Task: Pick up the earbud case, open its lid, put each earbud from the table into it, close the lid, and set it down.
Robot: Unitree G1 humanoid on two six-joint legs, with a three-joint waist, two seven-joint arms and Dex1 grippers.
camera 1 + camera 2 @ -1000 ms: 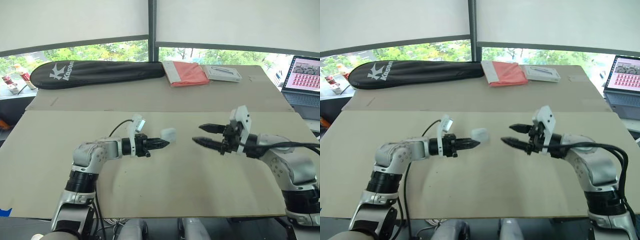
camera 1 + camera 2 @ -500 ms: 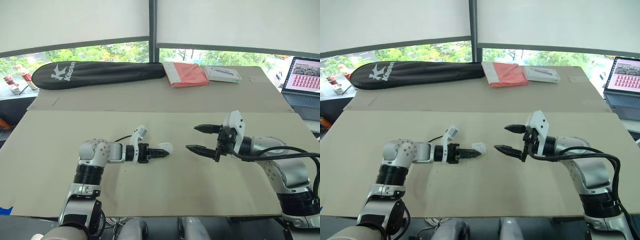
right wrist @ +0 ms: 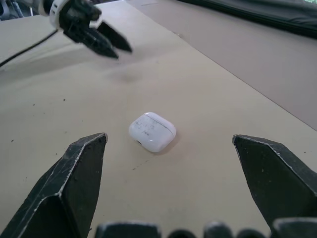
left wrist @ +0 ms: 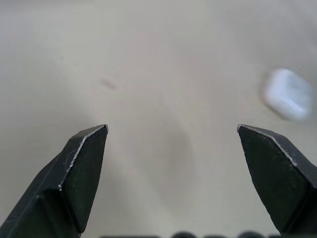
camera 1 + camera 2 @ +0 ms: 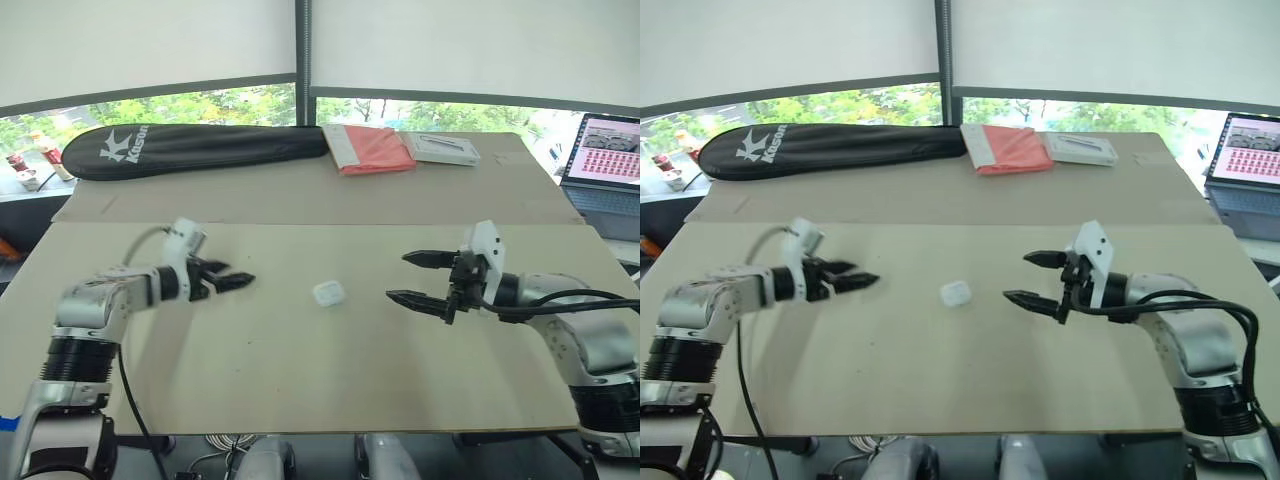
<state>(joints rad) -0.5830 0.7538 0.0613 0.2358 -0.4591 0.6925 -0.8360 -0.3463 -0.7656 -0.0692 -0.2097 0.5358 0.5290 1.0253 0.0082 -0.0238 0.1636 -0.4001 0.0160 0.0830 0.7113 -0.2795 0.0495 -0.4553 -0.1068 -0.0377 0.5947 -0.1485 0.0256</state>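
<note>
Now one white earbud case [image 5: 329, 293] lies on the tan table [image 5: 300, 380] with its lid shut, between the two claws and touched by neither. The left claw [image 5: 240, 274] hangs well apart from it, its two black fingers spread and empty. The right claw [image 5: 396, 276] is nearer, its two fingers spread wide and pointing toward the case. Along the far side lie one black racket bag [image 5: 190, 146], one red pouch [image 5: 372, 147] and one white box [image 5: 446, 147]; one laptop [image 5: 605, 160] stands open at the far right.
</note>
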